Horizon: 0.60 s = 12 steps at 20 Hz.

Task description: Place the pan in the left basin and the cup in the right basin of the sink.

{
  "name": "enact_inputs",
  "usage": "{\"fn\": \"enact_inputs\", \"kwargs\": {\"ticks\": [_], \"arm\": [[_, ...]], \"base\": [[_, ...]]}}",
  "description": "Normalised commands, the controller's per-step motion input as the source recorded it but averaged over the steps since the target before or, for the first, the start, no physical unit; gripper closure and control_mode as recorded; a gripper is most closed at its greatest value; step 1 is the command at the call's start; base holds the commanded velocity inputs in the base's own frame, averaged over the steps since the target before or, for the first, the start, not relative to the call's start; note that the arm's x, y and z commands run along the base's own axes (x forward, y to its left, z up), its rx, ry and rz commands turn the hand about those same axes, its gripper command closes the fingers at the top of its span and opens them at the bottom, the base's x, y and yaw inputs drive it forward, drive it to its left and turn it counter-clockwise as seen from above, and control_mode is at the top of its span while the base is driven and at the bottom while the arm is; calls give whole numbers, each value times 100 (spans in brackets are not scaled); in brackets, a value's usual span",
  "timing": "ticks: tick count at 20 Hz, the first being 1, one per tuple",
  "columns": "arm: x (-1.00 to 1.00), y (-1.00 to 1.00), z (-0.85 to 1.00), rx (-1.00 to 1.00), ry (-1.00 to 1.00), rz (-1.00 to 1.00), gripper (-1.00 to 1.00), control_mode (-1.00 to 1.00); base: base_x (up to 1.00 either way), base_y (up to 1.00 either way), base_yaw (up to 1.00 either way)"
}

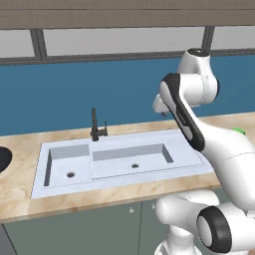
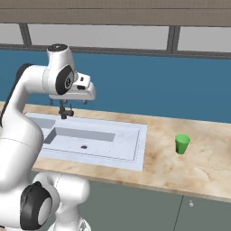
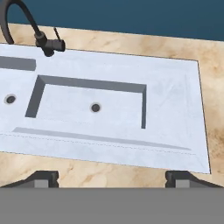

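**Robot arm raised over a double sink, end effector open and empty**

A white robot arm reaches over a marbled tan worktop (image 2: 198, 169) with a pale grey-white sink (image 1: 119, 179) set into it. The end effector (image 3: 112, 178) hangs above the front rim of the sink, looking down. Its two dark fingertips (image 3: 43, 178) stand wide apart with nothing between them.

The sink has two basins side by side. The left basin (image 1: 63, 172) is narrow and squarish; the right basin (image 1: 130, 163) is wider and rectangular. Each has a small round drain. A slim black faucet (image 1: 95, 128) stands on the back rim, between the two.

The cup (image 2: 182, 143), small and bright green, stands upright on the worktop well to the right of the sink. The pan (image 1: 2, 160), a dark round shape cut off by the picture's edge, sits on the worktop left of the sink.
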Motion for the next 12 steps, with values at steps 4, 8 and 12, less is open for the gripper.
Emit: {"fn": "enact_inputs", "kwargs": {"ticks": [4, 8, 12], "arm": [[0, -14, 0, 0, 0, 0, -100, -100], [0, -21, 0, 0, 0, 0, -100, -100], [0, -23, 0, 0, 0, 0, -100, -100]], "base": [[0, 0, 0], [0, 0, 0], [0, 0, 0]]}}
